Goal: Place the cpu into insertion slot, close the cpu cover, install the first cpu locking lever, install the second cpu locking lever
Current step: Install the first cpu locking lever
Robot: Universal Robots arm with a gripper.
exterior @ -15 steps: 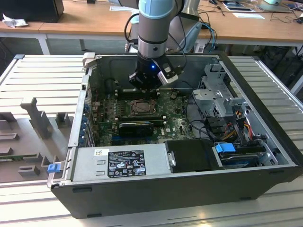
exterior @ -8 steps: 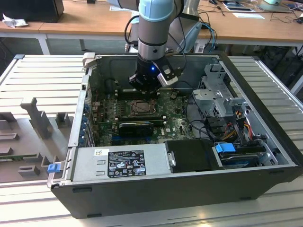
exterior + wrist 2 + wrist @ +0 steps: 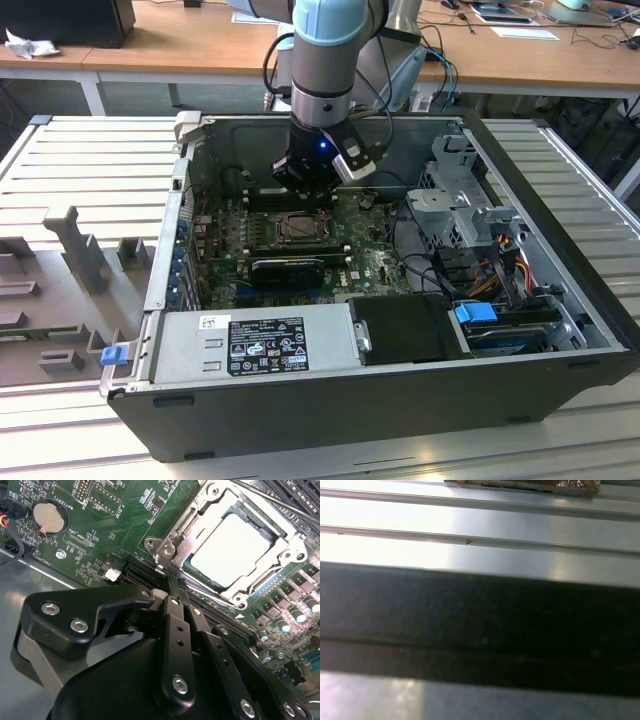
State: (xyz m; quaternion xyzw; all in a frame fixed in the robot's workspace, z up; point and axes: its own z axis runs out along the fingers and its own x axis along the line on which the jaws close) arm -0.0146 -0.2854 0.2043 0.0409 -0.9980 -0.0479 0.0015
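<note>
green motherboard, cpu near pincer

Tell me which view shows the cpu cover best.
The second wrist view: the cpu cover sits close up, its silver frame lying around the cpu, just beyond the gripper. In the exterior view it is a small square below the arm. The first wrist view faces ribbed metal surface.
</note>
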